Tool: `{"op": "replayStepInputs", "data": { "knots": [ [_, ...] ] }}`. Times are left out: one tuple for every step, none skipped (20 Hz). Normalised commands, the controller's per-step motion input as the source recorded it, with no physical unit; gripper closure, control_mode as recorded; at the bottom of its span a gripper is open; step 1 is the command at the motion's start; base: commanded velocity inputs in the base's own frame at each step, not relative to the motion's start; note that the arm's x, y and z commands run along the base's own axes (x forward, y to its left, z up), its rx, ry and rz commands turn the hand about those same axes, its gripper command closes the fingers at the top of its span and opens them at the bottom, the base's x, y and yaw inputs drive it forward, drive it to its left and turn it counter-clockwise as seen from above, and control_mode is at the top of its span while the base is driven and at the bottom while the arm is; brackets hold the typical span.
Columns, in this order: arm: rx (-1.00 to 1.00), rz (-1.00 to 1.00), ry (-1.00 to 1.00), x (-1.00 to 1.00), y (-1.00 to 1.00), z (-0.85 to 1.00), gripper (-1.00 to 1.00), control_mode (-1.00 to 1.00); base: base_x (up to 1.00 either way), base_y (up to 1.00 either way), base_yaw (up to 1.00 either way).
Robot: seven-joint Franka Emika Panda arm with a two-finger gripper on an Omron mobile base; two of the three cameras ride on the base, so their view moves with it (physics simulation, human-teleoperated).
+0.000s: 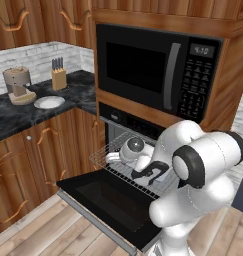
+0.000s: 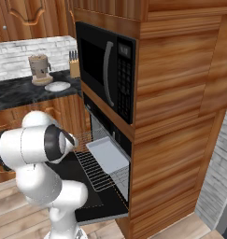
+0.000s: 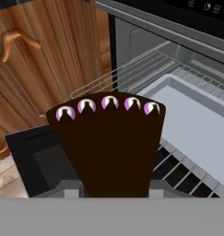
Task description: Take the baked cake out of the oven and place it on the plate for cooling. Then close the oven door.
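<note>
The baked cake [image 3: 111, 147], a dark brown wedge with a row of pink-white dollops along its wide edge, sits upright between the fingers of my gripper [image 3: 113, 191], which is shut on it. It hangs over the left end of the pulled-out wire rack [image 3: 132, 69] and the dropped oven door [image 3: 35, 156]. The hand [image 1: 133, 149] hovers above the rack in front of the oven [image 1: 128, 122]. The oven door [image 1: 108, 197] lies fully open and flat. The plate [image 1: 49, 102] rests on the dark counter to the left, also seen as the plate [image 2: 57, 86].
A pale grey baking tray [image 3: 196, 124] lies on the rack, also visible as the tray [image 2: 108, 154]. The microwave [image 1: 153, 70] sits above the oven. A coffee machine [image 1: 18, 85] and knife block [image 1: 58, 75] stand near the plate. Wooden cabinets [image 1: 48, 150] sit below the counter.
</note>
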Motion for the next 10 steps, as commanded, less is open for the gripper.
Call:
{"op": "replayStepInputs", "data": {
  "knots": [
    [0.0, 0.0, 0.17, 0.39, 0.4, 1.0, 1.0, -1.0, 0.0, 0.0, 0.0],
    [0.0, 0.0, 0.19, 0.49, 0.41, 1.0, 1.0, -1.0, 0.0, 0.0, 0.0],
    [0.0, 0.0, 0.2, 0.58, 0.47, 1.0, 1.0, -1.0, 0.0, 0.0, 0.0],
    [0.0, 0.0, 0.2, 0.73, 0.53, 1.0, 1.0, -1.0, 0.0, 0.0, 0.0],
    [0.0, 0.0, 0.21, 0.75, 0.54, 1.0, 1.0, -1.0, 0.0, 0.0, 0.0],
    [0.0, 0.0, 0.2, 0.79, 0.58, 1.0, 1.0, -1.0, 0.0, 0.0, 0.0],
    [0.0, 0.0, 0.18, 0.8, 0.6, 1.0, 1.0, -1.0, 0.0, 0.0, 0.0],
    [0.0, 0.0, 0.17, 0.74, 0.56, 1.0, 1.0, -1.0, 0.0, 0.0, 0.0],
    [0.0, 0.0, 0.15, 0.69, 0.53, 1.0, 1.0, -1.0, 0.0, 0.0, 0.0],
    [0.0, 0.0, 0.17, 0.7, 0.55, 1.0, 1.0, -1.0, 0.0, 0.0, 0.0]
  ]
}}
